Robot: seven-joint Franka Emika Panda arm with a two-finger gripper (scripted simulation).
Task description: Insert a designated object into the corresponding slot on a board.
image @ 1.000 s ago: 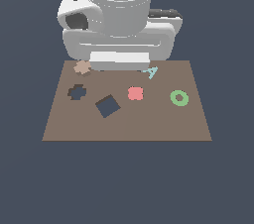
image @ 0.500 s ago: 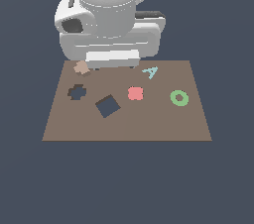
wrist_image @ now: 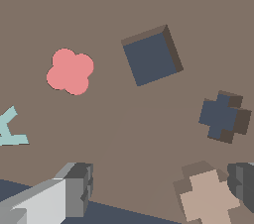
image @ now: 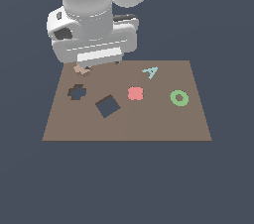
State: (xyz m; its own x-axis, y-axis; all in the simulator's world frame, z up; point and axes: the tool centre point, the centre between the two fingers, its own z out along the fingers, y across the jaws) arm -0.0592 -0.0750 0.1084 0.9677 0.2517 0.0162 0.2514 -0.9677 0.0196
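In the wrist view the gripper [wrist_image: 161, 193] is seen spread wide, nothing pinched between its two fingers [wrist_image: 74, 188]. The tan plus-shaped block [wrist_image: 208, 198] is found lying flat on the brown board [wrist_image: 114, 134], just beside one fingertip, though whether they touch cannot be told. A little farther on, the dark cross-shaped slot [wrist_image: 222, 116] is seen empty, near the block but apart from it. Beyond that, the larger square cutout [wrist_image: 151, 55] and the red-pink lobed block [wrist_image: 70, 71] are spotted, with a pale teal piece [wrist_image: 9, 131] off to the side. In the exterior view, a green ring [image: 179, 98] is noted toward the exterior view's right.
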